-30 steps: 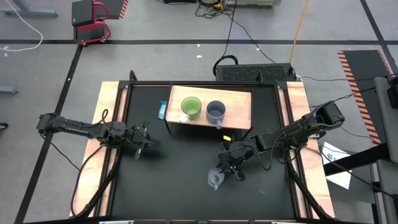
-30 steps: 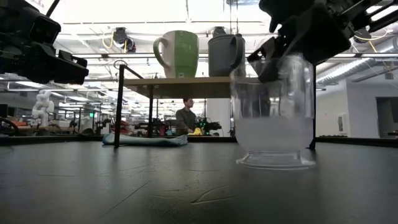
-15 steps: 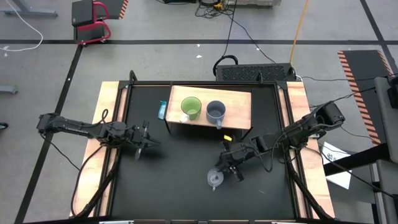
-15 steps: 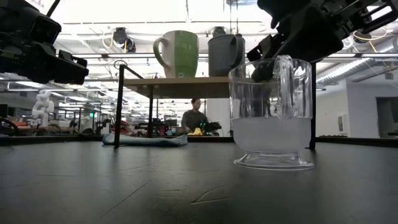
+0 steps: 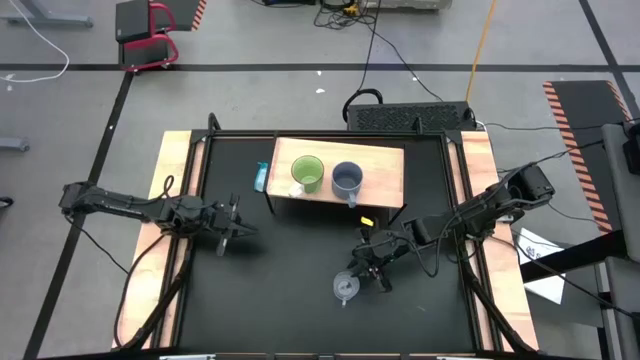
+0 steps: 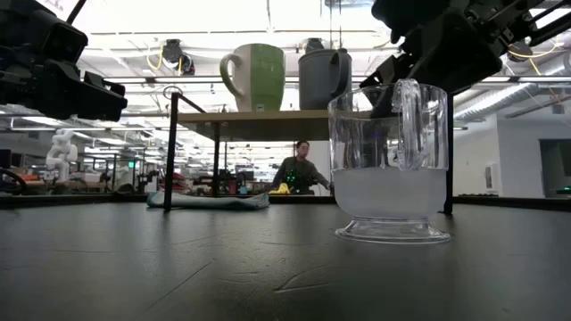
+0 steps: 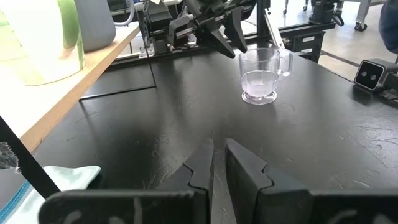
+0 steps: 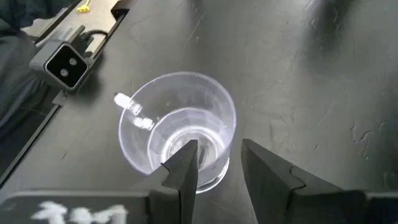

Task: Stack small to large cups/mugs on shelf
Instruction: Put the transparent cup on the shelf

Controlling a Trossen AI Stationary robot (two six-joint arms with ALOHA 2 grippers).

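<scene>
Glass cup on the desk, two mugs on the shelf

High view: lime-green mug [image 5: 307, 174] and grey-blue mug [image 5: 346, 180] sit on the shelf [image 5: 385, 172]; glass cup [image 5: 344, 288] stands before it. Right wrist view: right gripper [image 8: 219, 158] straddles its rim, apart. Left wrist view: left gripper [image 7: 219, 157] nearly together. No legible writing.

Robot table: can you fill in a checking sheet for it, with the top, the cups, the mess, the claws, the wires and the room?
Surface: black tabletop with wooden side strips; scuffed, dry.
Job's things: lime-green mug and grey-blue mug stand side by side on the shelf; clear glass cup stands upright on the tabletop, not on the shelf.
Clutter: light blue cloth beside the shelf; small yellow bit near its front.
Grippers: right gripper at the glass cup's rim, one finger inside and one outside, open; left gripper waits over the table's left, nearly closed, empty.
Cables: along both arms and on the floor behind.
Surroundings: a person far behind the table.
</scene>
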